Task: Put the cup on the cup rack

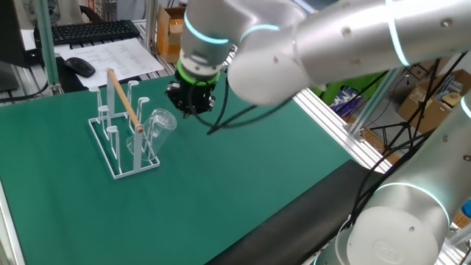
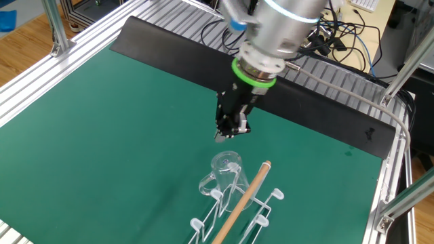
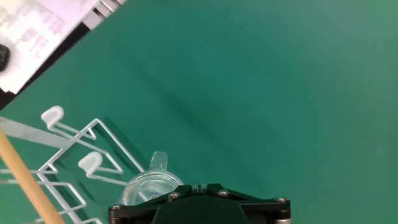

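Observation:
The cup (image 1: 160, 124) is a clear glass mug. It hangs tilted over a peg at the near right end of the cup rack (image 1: 118, 140), a white wire rack with a wooden rod along its top. My gripper (image 1: 193, 110) hovers just right of the cup and a little above it, apart from it, shut with nothing in it. In the other fixed view the gripper (image 2: 224, 134) hangs above the cup (image 2: 224, 168) and the rack (image 2: 239, 207). In the hand view the cup (image 3: 147, 186) shows beside the closed gripper (image 3: 199, 186), with the rack (image 3: 69, 138) at the left.
A keyboard (image 1: 92, 31), a mouse (image 1: 79, 66) and papers (image 1: 118, 55) lie beyond the green mat's far edge. Aluminium rails (image 1: 331, 121) and a black strip (image 2: 203, 57) border the mat. Cables (image 2: 339, 37) lie behind the arm.

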`<state>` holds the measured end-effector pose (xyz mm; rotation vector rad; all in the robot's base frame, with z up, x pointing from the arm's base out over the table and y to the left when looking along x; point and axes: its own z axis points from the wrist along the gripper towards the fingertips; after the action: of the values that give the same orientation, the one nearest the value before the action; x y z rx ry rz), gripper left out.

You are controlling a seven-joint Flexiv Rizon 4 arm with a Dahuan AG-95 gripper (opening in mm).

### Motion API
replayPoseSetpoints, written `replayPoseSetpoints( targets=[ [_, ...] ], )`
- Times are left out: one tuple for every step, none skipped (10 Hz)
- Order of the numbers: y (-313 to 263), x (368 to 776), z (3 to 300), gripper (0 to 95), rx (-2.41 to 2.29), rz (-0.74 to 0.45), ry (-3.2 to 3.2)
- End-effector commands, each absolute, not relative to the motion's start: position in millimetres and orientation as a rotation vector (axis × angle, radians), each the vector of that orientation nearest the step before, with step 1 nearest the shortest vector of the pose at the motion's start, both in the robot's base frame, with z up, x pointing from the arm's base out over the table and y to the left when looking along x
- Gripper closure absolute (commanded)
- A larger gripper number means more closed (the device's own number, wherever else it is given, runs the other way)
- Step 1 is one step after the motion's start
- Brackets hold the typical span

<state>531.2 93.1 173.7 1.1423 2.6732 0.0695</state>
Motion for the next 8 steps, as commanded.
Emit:
replayPoseSetpoints(
  targets=[
    [93,539,163,95.0,1.178,0.085,2.699],
    [85,543,159,95.0,1.169,0.087,2.723],
    [78,546,156,95.0,1.175,0.103,2.735],
    [67,550,151,95.0,1.184,0.118,2.754],
    [61,552,147,95.0,1.184,0.133,2.777],
    [60,554,145,95.0,1.194,0.130,2.782],
    [62,554,141,95.0,1.210,0.125,2.802],
    [66,553,138,95.0,1.225,0.112,2.806]
  ],
)
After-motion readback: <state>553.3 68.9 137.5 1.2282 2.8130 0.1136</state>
